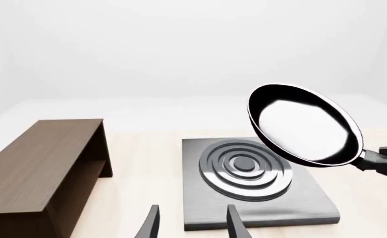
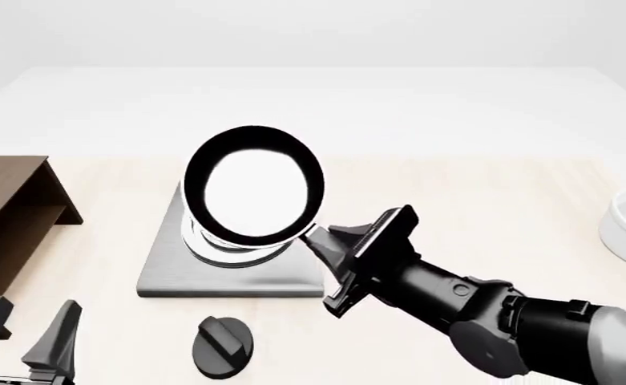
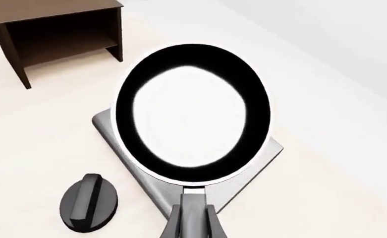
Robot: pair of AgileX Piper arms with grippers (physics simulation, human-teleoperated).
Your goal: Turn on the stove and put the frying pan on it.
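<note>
A pale wooden table (image 2: 484,200) under blank white walls. From the left wrist, the left gripper (image 1: 192,223) hangs spread and empty short of the stove (image 1: 312,203); the frying pan (image 1: 305,126) hangs tilted above the rings at about 2 o'clock. In the front view, the right gripper (image 2: 334,247) is clamped on the handle; the knob (image 2: 222,346) lies at the slab's 6 o'clock. From the right wrist, the pan hides the burner, so it could land off-centre, or slip if the thin handle twists.

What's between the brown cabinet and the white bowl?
In the front view, the stove with the pan held tilted above it by the right pincer; bare table elsewhere.
</note>
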